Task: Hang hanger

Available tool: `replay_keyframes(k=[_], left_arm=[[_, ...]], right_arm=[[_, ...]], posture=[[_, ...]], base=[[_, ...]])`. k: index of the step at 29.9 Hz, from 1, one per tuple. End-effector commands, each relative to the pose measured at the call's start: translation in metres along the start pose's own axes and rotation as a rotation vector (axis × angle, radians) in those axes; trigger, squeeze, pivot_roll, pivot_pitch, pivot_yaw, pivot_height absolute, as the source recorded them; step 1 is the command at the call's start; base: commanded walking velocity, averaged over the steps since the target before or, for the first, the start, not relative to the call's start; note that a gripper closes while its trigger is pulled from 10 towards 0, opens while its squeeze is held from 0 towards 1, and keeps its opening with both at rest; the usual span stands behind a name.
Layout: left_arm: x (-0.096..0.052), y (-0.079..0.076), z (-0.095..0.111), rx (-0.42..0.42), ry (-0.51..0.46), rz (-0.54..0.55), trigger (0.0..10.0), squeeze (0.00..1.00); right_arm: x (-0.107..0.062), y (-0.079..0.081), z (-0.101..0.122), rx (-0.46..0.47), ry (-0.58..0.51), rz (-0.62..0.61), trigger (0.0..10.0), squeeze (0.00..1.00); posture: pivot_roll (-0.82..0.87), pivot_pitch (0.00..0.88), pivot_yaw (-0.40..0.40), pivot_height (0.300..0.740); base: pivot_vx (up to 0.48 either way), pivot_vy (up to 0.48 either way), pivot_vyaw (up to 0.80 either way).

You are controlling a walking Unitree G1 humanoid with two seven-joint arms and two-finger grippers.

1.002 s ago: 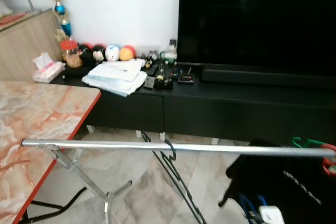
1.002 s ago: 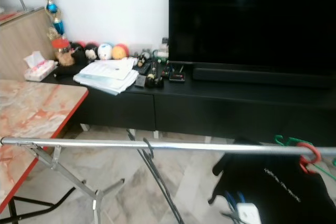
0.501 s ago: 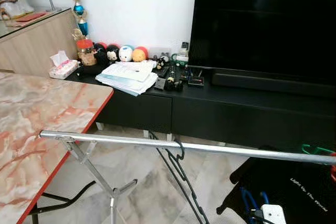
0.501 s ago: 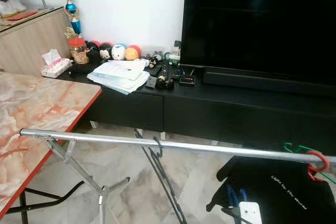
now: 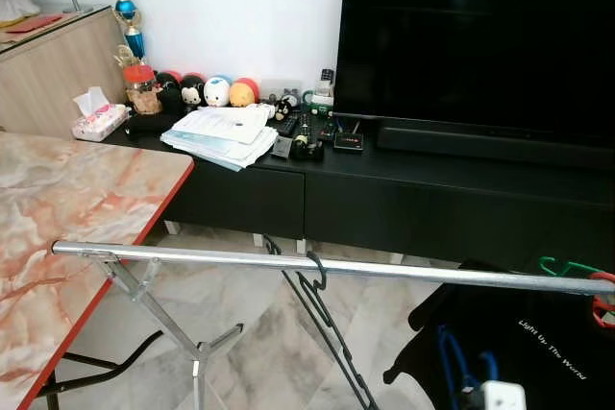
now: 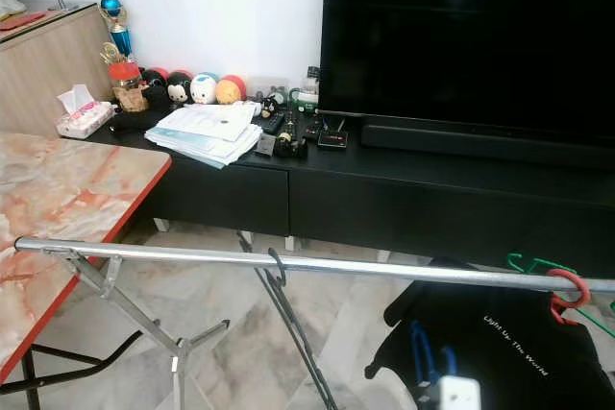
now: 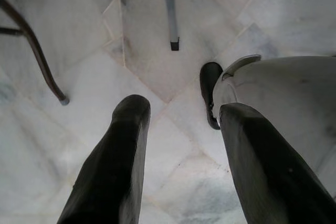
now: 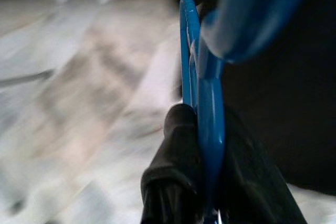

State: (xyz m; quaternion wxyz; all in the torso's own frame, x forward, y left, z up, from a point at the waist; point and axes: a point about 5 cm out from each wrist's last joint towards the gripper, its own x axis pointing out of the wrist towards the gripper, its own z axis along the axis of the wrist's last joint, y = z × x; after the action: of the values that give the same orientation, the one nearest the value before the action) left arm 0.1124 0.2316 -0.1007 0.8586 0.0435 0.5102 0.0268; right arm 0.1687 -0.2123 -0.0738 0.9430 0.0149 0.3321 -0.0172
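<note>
A silver rail point(image 5: 192, 256) of a clothes rack runs across in front of me. On it hang a black hanger point(image 5: 315, 280), a green hanger point(image 5: 562, 267) and a red hanger point(image 6: 569, 287) with a black T-shirt point(image 5: 538, 343). My right gripper point(image 8: 202, 121) is shut on a blue hanger point(image 8: 206, 82), which stands low in front of the T-shirt, below the rail point(image 5: 452, 362). My left gripper point(image 7: 181, 111) hangs open over the marble floor with nothing between its fingers.
A red-edged marble table point(image 5: 67, 218) stands on the left. Behind the rail is a black TV bench point(image 5: 432, 199) with papers point(image 5: 226, 132), small toys and a large TV point(image 5: 480, 36). The rack's folding legs point(image 5: 163, 319) spread over the floor.
The head view has shifted a little to the left and back. The blue hanger stays low under the rail in my right gripper, a bit more of it showing now.
</note>
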Motion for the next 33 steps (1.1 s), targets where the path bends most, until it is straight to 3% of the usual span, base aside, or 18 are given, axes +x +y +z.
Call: replay_keyframes(k=[1,5,9,11,18,33], left_arm=[[0.0,-0.002,-0.003,0.012,0.011,-0.003,10.0,0.0],[-0.002,0.004,-0.005,0.013,0.015,0.004,10.0,0.0],[-0.002,0.005,-0.005,0.014,0.012,0.009,10.0,0.0],[-0.002,0.005,-0.005,0.016,0.012,0.011,10.0,0.0],[-0.002,0.006,-0.006,0.014,0.014,0.011,10.0,0.0],[-0.002,0.006,-0.004,0.015,0.011,0.011,10.0,0.0]], right_arm=[[0.0,-0.002,0.01,-0.015,-0.082,0.042,10.0,0.0],[-0.006,0.007,0.045,0.019,-0.327,0.198,10.0,0.0],[-0.009,0.009,0.061,-0.011,-0.415,0.175,10.0,0.0],[-0.008,0.003,0.072,-0.034,-0.455,0.086,10.0,0.0],[-0.012,-0.015,0.093,0.081,-0.507,-0.167,10.0,0.0],[-0.007,-0.009,0.117,0.049,-0.546,-0.141,10.0,0.0]], posture=[[-0.01,0.0,0.023,0.74],[-0.02,0.0,0.025,0.74],[-0.02,0.0,0.025,0.74],[-0.02,0.0,0.023,0.74],[-0.01,0.0,0.02,0.74],[0.0,0.0,0.019,0.74]], base=[[0.0,0.0,0.0],[0.0,0.0,0.0],[0.0,0.0,0.0],[0.0,0.0,0.0],[0.0,0.0,0.0],[0.0,0.0,0.0]])
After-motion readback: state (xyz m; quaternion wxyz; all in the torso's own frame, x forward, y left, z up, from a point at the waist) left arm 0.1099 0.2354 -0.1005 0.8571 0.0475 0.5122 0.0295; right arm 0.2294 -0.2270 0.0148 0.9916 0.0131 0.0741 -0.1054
